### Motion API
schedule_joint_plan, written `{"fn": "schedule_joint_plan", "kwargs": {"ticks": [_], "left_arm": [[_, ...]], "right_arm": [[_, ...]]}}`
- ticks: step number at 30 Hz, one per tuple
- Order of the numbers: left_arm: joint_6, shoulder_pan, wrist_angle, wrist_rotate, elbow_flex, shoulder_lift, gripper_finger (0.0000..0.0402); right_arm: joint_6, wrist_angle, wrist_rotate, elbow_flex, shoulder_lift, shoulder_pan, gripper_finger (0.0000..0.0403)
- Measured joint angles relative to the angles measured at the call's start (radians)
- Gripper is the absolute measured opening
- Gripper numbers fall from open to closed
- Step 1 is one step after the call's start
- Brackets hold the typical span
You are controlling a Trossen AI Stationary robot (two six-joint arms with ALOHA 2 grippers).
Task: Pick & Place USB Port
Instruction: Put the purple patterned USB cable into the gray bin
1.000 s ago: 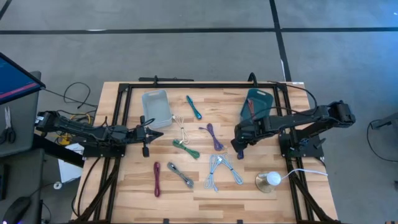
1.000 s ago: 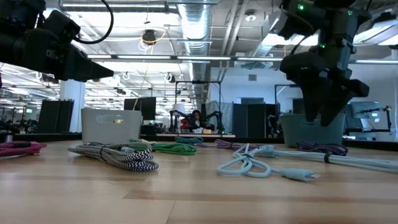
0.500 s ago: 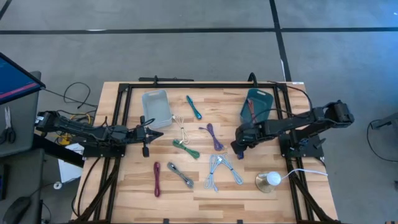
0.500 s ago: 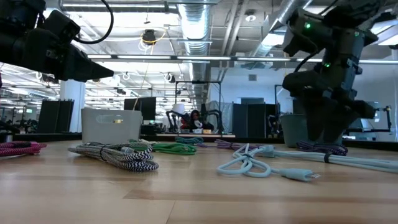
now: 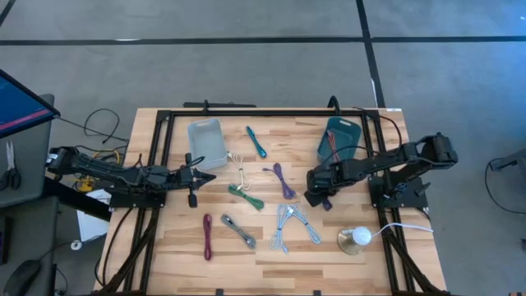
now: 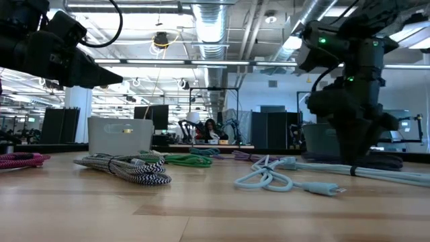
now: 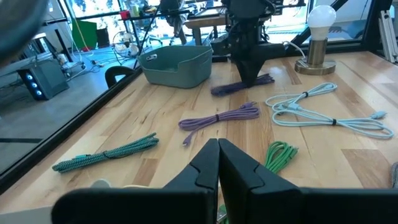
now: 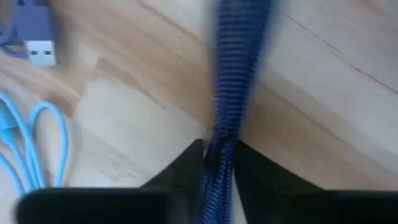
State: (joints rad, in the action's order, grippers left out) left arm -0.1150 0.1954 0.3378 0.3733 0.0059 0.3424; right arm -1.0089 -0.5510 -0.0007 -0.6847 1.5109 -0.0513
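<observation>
item: dark blue braided usb cable (image 8: 233, 74); lying on the wooden tabletop (image 5: 271, 251) near its right side, just beside the dark teal bin (image 5: 343, 136); seen close in the right wrist view, running between the fingers.

handling, judged: light, soft and limp; braided sleeve gives fair friction; likely to droop and swing once lifted; plug ends stiffer but small; best taken across the bundled middle, as here.

right tool (image 5: 315, 197): down at the tabletop, fingers narrowed onto the blue cable, pinching it in the right wrist view; not yet lifted.

left tool (image 7: 217, 163): parked over the left side of the tabletop, fingers closed together, holding nothing.

containers: dark teal bin at the far right, some cable visible inside, kind not clear; pale grey bin (image 5: 206, 141) at the far left, nothing visible inside from above.

other stock on the tabletop: purple cable (image 5: 282, 179); green cable (image 5: 246, 196); light blue cable (image 5: 293, 224); teal cable (image 5: 256, 141); magenta cable (image 5: 207, 237); lamp with bulb (image 5: 355, 239).
</observation>
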Motion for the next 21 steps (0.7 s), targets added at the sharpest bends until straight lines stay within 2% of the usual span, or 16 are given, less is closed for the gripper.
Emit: {"fn": "schedule_joint_plan", "kwargs": {"ticks": [2, 4, 6, 15, 21], "left_arm": [[0.0, 0.0, 0.0, 0.0, 0.0, 0.0, 0.001], [-0.005, 0.0, 0.0, 0.0, 0.0, 0.0, 0.001], [-0.008, 0.0, 0.002, 0.0, 0.0, 0.0, 0.001], [-0.071, 0.0, 0.049, 0.034, 0.0, 0.0, 0.001], [-0.072, 0.0, 0.074, 0.079, 0.0, 0.0, 0.001]], "right_arm": [[0.035, 0.019, -0.004, -0.004, -0.017, 0.0, 0.0026], [0.068, 0.054, -0.007, -0.007, -0.034, -0.003, 0.0013], [0.095, 0.082, -0.003, -0.006, -0.055, -0.009, 0.0013], [0.271, 0.16, 0.212, -0.006, -0.205, 0.0, 0.0004], [0.444, 0.261, 0.267, -0.006, -0.301, 0.044, 0.0002]]}}
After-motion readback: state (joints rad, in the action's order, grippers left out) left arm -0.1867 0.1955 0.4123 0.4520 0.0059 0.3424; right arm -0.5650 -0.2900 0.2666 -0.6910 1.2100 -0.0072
